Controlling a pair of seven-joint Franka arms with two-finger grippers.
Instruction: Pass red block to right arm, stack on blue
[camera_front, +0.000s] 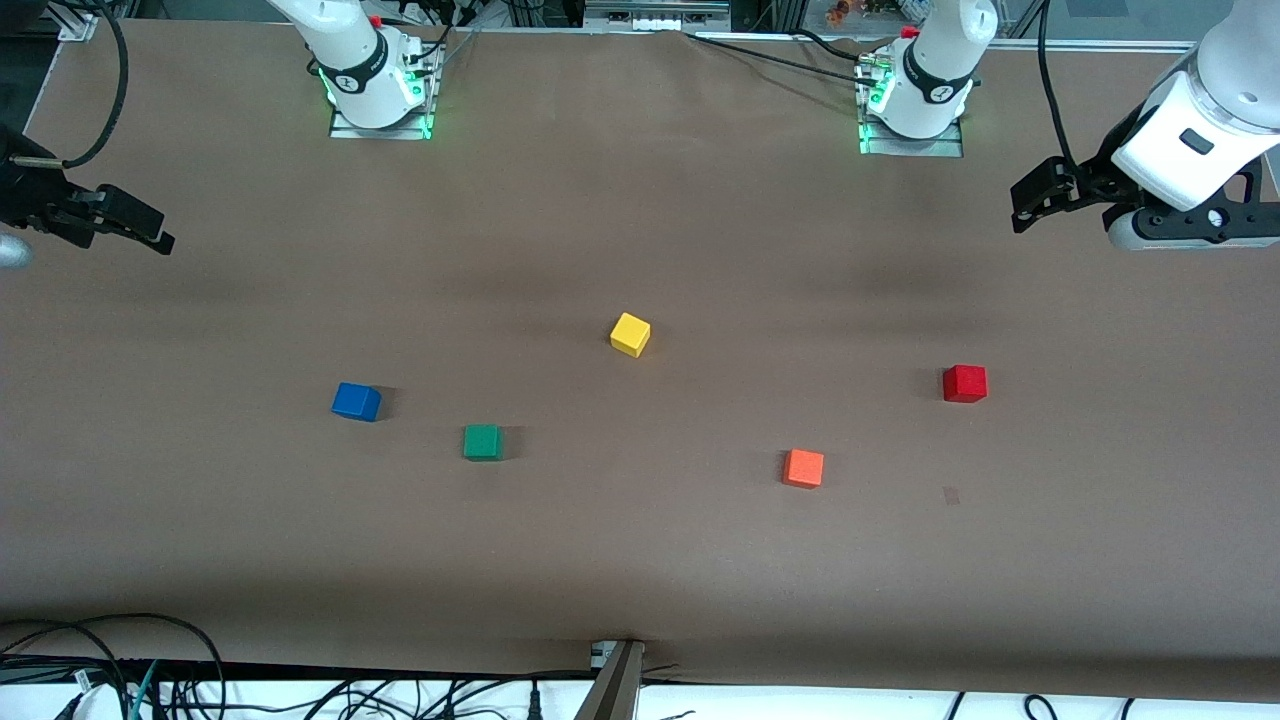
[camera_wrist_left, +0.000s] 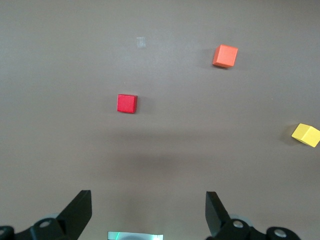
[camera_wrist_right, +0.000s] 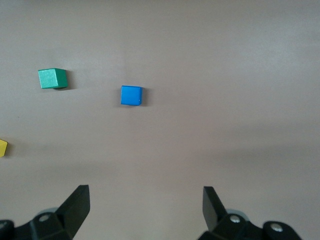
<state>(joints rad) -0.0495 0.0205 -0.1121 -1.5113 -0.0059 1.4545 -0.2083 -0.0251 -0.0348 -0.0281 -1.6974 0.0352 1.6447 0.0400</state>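
Observation:
The red block (camera_front: 964, 383) lies on the brown table toward the left arm's end and also shows in the left wrist view (camera_wrist_left: 127, 103). The blue cube (camera_front: 356, 401) lies toward the right arm's end and also shows in the right wrist view (camera_wrist_right: 131, 95). My left gripper (camera_front: 1030, 205) hangs open and empty over the table's left-arm end, apart from the red block; its jaws stand wide in the left wrist view (camera_wrist_left: 148, 200). My right gripper (camera_front: 150, 232) (camera_wrist_right: 146, 196) hangs open and empty over the right-arm end, apart from the blue cube.
A yellow cube (camera_front: 630, 334) lies mid-table. A green cube (camera_front: 482, 441) lies beside the blue one, nearer the front camera. An orange cube (camera_front: 803, 467) lies nearer the camera than the red block. The two arm bases (camera_front: 378, 90) (camera_front: 915, 105) stand at the table's back edge.

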